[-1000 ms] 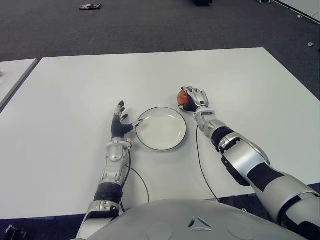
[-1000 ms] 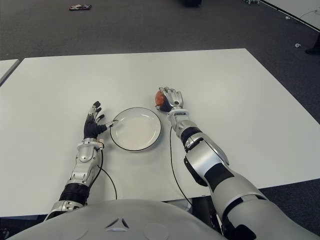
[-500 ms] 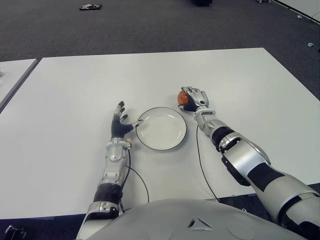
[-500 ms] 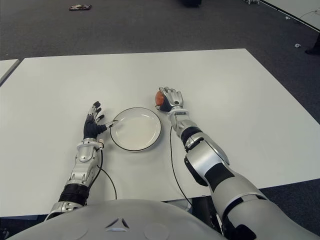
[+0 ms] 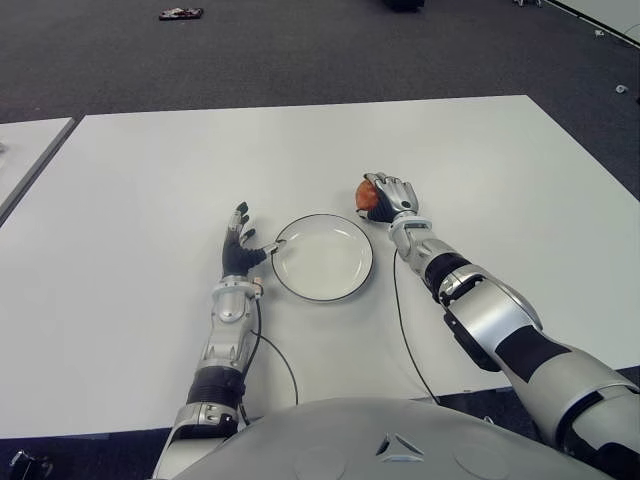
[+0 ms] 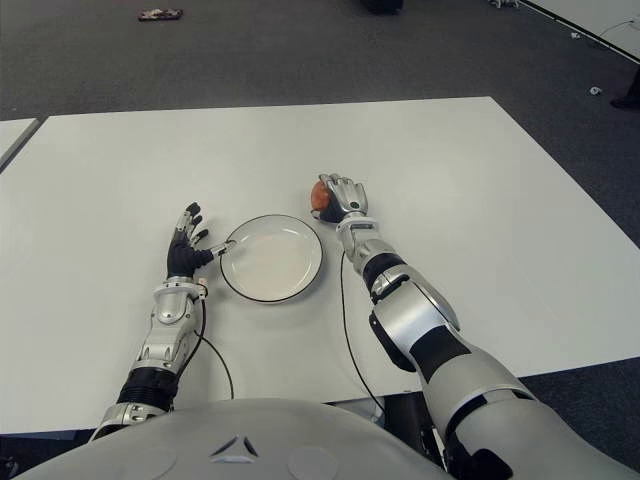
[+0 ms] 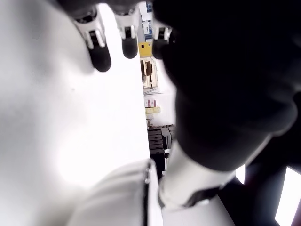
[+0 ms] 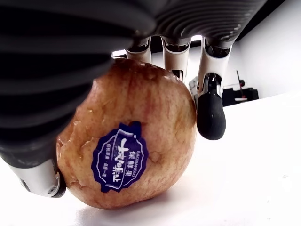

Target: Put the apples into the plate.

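Note:
A red-yellow apple with a blue sticker sits on the white table, just right of and beyond the plate. My right hand covers the apple from the right, its fingers curled over the top and far side and the thumb against the near side. The apple's underside still touches the table. A white plate with a dark rim lies empty at the table's middle. My left hand is held open above the table just left of the plate, with its thumb tip at the rim.
A second white table stands off to the left across a narrow gap. Thin black cables run along both forearms over the tabletop. Dark carpet lies beyond the table, with a small object on it.

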Controlling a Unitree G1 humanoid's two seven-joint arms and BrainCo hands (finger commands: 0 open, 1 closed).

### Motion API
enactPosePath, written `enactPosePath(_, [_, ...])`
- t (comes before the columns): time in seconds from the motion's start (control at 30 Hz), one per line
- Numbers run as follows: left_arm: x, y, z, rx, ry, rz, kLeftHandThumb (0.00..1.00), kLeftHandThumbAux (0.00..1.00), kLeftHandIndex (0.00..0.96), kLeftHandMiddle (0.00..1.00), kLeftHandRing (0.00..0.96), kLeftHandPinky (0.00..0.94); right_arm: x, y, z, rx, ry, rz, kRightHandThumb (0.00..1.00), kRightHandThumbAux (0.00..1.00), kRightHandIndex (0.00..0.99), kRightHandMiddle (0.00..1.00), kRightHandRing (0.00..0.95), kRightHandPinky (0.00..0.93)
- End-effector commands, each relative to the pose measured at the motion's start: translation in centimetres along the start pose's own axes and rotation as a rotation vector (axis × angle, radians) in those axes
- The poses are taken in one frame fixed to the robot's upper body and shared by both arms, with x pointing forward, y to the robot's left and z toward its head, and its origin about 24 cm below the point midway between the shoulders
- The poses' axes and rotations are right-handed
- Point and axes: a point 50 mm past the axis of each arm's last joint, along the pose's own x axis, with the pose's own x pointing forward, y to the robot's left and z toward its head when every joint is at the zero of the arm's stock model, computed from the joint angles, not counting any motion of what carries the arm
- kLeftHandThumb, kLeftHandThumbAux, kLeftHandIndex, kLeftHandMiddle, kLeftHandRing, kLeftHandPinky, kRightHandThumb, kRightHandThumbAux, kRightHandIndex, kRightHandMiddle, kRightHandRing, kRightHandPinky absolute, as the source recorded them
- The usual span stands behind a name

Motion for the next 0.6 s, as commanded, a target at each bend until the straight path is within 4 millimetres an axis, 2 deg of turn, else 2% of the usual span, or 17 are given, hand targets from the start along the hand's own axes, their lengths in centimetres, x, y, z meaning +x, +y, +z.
enactPosePath(0.03, [-0.2,-0.1,-0.7,0.015,0.043,-0.006,0.0,0.285,0.0,0.0,0.0,0.035,-2.5,3.7,-1.9,0.072,0.112,0.15,0.953,0.657,0.384,0.541,0.583,0.695])
enactPosePath(0.13, [-0.2,-0.1,-0.8,0.015,0.043,-0.009,0.0,0.286,0.0,0.0,0.0,0.035,-1.1,1.6,-1.7,0.147,0.137,0.052,0.95,0.66,0.378,0.516,0.567,0.712])
enactPosePath(0.27, [-0.2,-0.1,-0.8,0.014,0.044,-0.011,0.0,0.291,0.0,0.0,0.0,0.035,-0.2,0.0,-1.3,0.188,0.144,-0.017,0.948,0.662,0.373,0.497,0.557,0.74])
enactPosePath(0.4, [-0.2,-0.2,-0.8,0.012,0.044,-0.016,0.0,0.291,0.0,0.0,0.0,0.033,1.5,-3.1,-0.3,0.257,0.125,-0.145,0.949,0.662,0.373,0.492,0.554,0.773])
enactPosePath(0.6, [0.0,-0.2,-0.9,0.009,0.043,-0.018,0.0,0.29,0.0,0.0,0.0,0.033,2.4,-5.6,0.6,0.302,0.079,-0.26,0.95,0.662,0.372,0.49,0.535,0.813])
